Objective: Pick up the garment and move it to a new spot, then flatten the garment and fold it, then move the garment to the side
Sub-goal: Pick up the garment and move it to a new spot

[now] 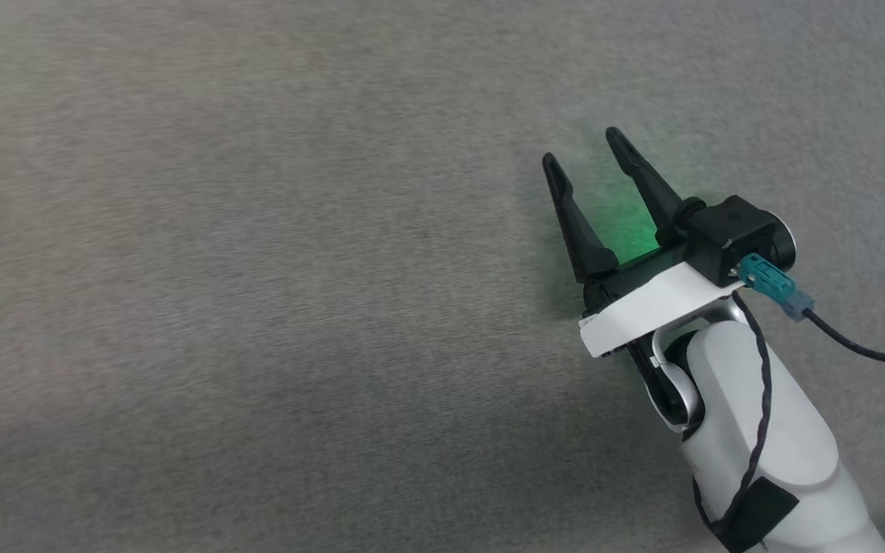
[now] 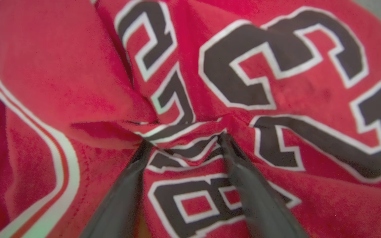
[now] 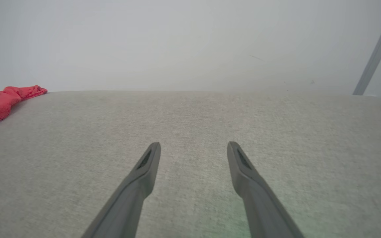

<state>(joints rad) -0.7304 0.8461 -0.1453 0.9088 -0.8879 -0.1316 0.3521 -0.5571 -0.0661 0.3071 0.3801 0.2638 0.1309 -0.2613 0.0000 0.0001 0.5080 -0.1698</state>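
Left hand (image 2: 184, 142) spread, tips dug into the bunched red garment (image 2: 61, 66). Right hand (image 1: 578, 146) spread over grey bench (image 1: 258, 307), garment far left.

Our head camera looks steeply down on the grey fabric surface (image 1: 258, 346), the right gripper (image 1: 581, 146) right of centre. Our right wrist camera skims low along that same surface toward its far edge. Our left wrist camera sits very close over the garment (image 2: 293, 109), which both others catch at their left edges.
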